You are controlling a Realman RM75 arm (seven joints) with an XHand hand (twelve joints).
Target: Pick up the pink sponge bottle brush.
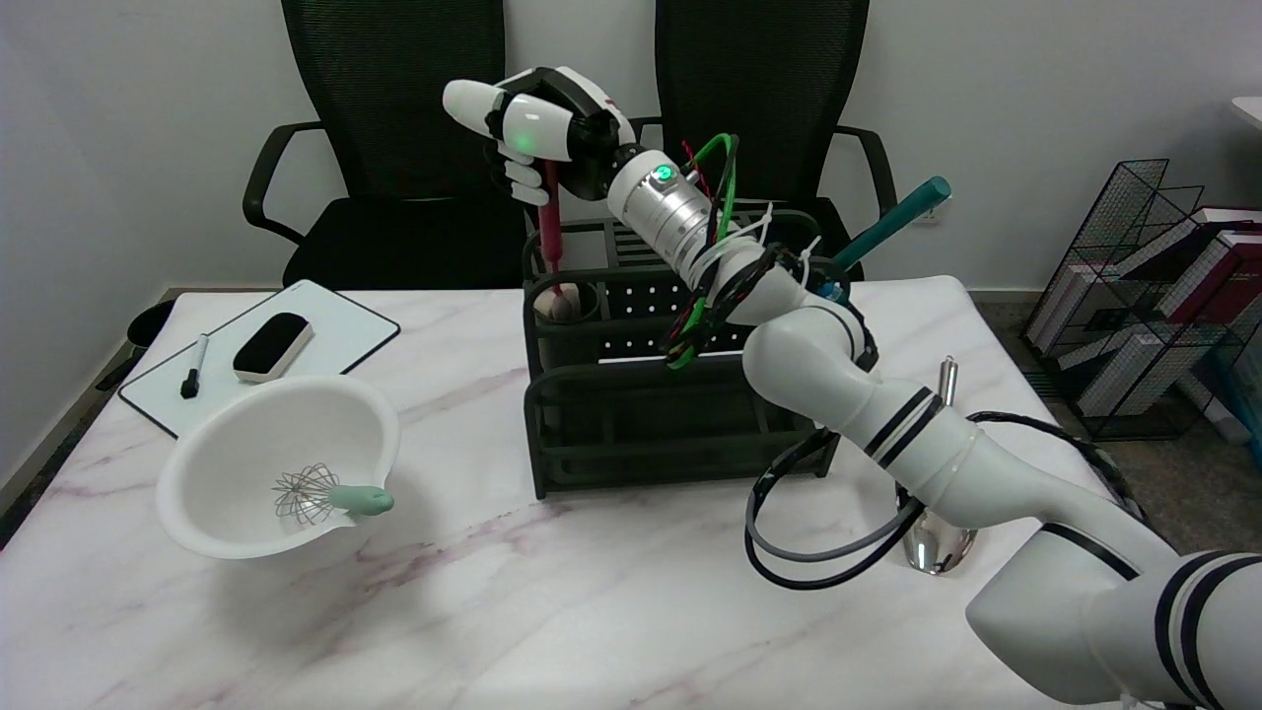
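Right hand (537,133), upper centre of frame, fingers wrapped round the handle of the pink sponge bottle brush (552,242). Brush near vertical — handle up, sponge head down, still inside the black rack (631,394) cup at rack's upper-left corner. Risk: head snagging the cup rim on a slanted lift — brush slips.

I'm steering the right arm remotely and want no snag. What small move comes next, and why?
Probably lift straight up: the right hand grips the pink brush by its handle, but its sponge tip sits inside the black rack's cup, so tilting might catch it.
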